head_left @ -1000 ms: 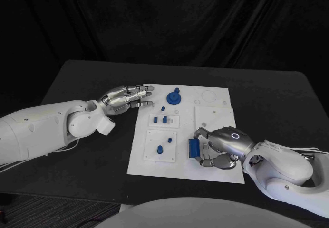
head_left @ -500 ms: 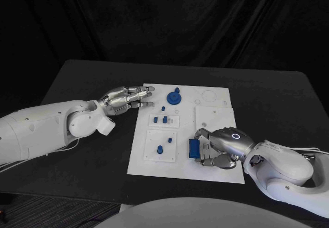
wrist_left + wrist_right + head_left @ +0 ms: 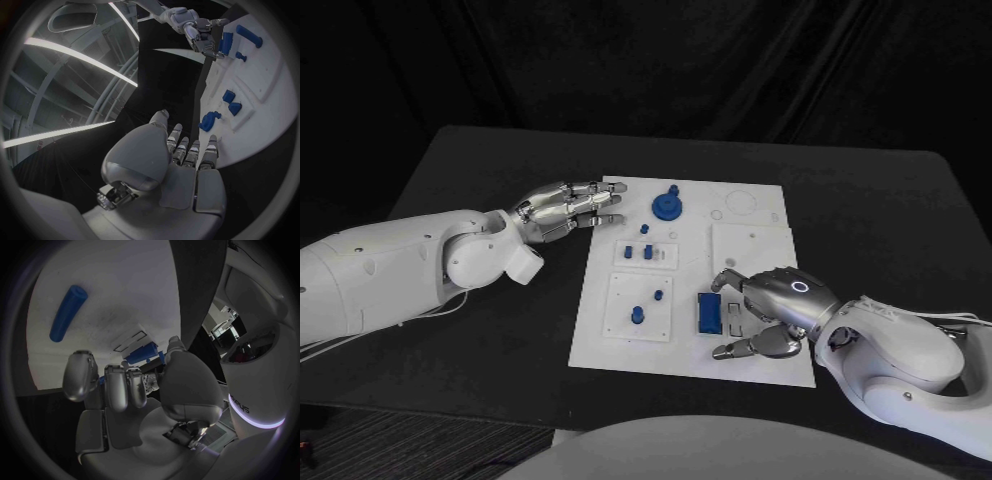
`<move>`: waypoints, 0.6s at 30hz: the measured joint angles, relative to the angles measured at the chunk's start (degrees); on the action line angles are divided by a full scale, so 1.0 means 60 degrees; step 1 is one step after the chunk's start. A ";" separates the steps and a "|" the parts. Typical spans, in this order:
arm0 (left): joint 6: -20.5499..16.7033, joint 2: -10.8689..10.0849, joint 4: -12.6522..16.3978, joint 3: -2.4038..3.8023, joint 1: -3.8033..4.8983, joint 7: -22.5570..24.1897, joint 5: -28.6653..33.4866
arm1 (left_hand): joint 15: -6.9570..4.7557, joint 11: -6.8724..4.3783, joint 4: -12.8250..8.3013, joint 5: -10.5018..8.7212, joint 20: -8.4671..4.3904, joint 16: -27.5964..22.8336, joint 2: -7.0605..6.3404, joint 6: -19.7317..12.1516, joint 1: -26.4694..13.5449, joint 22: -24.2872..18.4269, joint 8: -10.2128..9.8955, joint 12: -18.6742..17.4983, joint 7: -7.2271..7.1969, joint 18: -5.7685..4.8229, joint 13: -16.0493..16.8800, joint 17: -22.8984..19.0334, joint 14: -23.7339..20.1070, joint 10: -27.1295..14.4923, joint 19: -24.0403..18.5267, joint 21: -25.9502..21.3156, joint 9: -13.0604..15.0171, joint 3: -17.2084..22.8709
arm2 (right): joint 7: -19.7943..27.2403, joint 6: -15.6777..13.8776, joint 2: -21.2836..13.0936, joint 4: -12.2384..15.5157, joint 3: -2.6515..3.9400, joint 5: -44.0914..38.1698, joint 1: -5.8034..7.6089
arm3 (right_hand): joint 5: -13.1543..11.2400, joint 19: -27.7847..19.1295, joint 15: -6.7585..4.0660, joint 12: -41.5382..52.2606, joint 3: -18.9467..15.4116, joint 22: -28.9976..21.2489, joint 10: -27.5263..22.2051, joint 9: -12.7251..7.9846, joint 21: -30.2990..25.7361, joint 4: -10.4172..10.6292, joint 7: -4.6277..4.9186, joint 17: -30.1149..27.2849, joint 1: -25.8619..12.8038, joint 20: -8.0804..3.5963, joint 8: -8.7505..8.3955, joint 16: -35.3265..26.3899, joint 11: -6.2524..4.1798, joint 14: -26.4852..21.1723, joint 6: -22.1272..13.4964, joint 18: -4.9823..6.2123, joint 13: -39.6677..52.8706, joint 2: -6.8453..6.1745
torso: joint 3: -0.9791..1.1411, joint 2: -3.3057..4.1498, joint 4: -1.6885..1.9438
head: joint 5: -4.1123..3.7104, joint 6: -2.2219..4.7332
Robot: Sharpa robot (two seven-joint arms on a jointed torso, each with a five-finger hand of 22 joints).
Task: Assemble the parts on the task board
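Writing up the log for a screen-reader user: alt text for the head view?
White task board on a black table, blue parts on it. The right hand hovers by a blue block; the left hand hovers at the board's far left edge.

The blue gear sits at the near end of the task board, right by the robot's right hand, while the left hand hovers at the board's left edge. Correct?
Not quite. The head view shows the blue gear at the far end of the task board, close to the left hand. The right hand is at the near end, beside a blue rectangular block.
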 measured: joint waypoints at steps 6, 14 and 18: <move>0.0011 -0.0002 -0.0003 -0.0002 -0.0001 -0.0010 0.0000 | 0.0000 0.0000 0.0000 0.0000 0.0000 0.0000 0.0000 0.0000 0.0000 0.0000 0.0000 0.0000 0.0000 0.0000 0.0000 0.0000 0.0000 0.0000 0.0000 0.0000 0.0000 0.0000 | 0.0076 -0.0305 -0.0006 -0.0020 0.0000 0.0001 0.0000 | 0.2003 0.0000 0.0000 0.0000 0.0631 0.0000 0.0000 -0.0210 0.0000 -0.0072 0.0000 0.0000 0.0092 0.0000 0.0057 0.0000 -0.0001 0.0000 0.0000 -0.0001 0.0000 0.1136 | 0.0000 0.0000 0.0000 | 0.0007 0.0000; 0.0025 0.0003 -0.0005 -0.0003 -0.0002 -0.0026 0.0000 | 0.0036 -0.0002 0.0000 0.0000 0.0000 0.0038 0.0000 0.0000 0.0000 0.0001 0.0000 0.0000 0.0000 0.0000 0.0007 -0.0001 0.0036 -0.0002 0.0000 0.0000 0.0000 0.0000 | 0.0136 -0.0439 0.0021 -0.0078 0.0001 0.0010 -0.0001 | 0.4539 0.0000 0.0000 0.0000 0.0691 0.0000 0.0000 -0.0544 0.0000 -0.0109 0.0000 0.0000 0.0278 0.0000 0.0175 0.0000 -0.0001 0.0000 0.0000 -0.0001 0.0007 0.1518 | -0.0003 0.0000 0.0001 | 0.0008 0.0000; 0.0032 0.0014 -0.0007 -0.0003 -0.0002 -0.0031 0.0000 | 0.0036 -0.0003 0.0000 0.0000 0.0000 0.0038 0.0000 0.0000 0.0000 0.0001 0.0000 0.0000 0.0000 0.0000 0.0008 -0.0001 0.0036 -0.0002 0.0000 0.0000 0.0000 0.0000 | 0.0158 -0.0435 0.0060 -0.0103 -0.0007 0.0043 -0.0007 | 0.5351 0.0000 0.0000 0.0000 0.0814 0.0000 0.0000 -0.0662 0.0000 -0.0152 0.0000 0.0000 0.0452 0.0000 0.0215 0.0000 -0.0001 0.0000 0.0000 -0.0001 0.0007 0.1522 | -0.0005 0.0000 0.0007 | 0.0000 0.0000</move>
